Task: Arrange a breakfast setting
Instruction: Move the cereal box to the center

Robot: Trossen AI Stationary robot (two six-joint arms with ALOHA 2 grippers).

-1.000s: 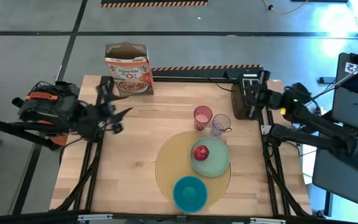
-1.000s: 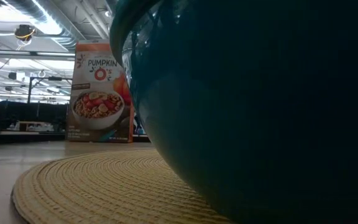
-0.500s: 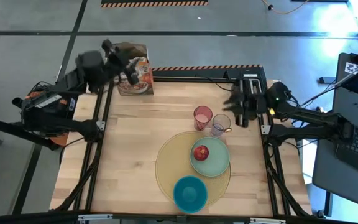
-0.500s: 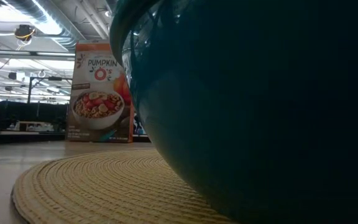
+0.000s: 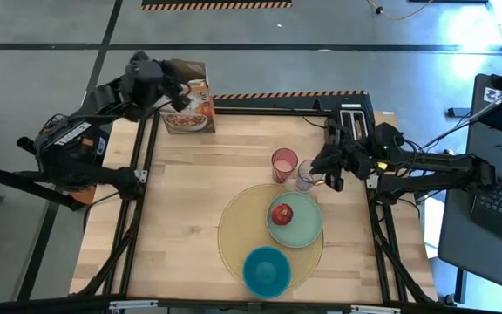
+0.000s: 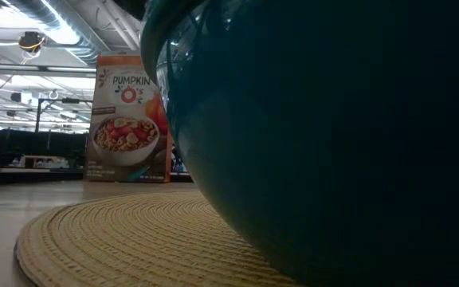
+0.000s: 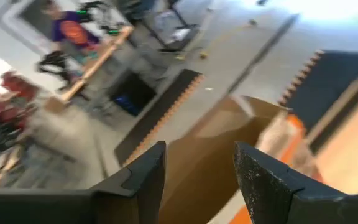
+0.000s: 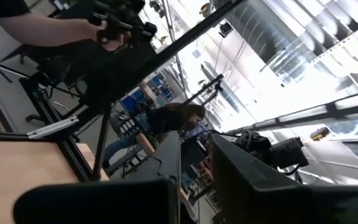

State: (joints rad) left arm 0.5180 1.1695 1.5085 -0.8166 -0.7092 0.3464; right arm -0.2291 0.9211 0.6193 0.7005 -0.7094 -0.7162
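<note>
With the left gripper spread above the cereal box, lower the fingers squarely around its top, while the right gripper, fingers unclear, sits beside the clear mug.

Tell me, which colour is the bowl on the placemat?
The bowl is blue; the high view shows it best.

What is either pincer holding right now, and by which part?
Nothing. The left pincer stands open above the cereal box; the right pincer, beside the clear mug, grips nothing visible.
</note>
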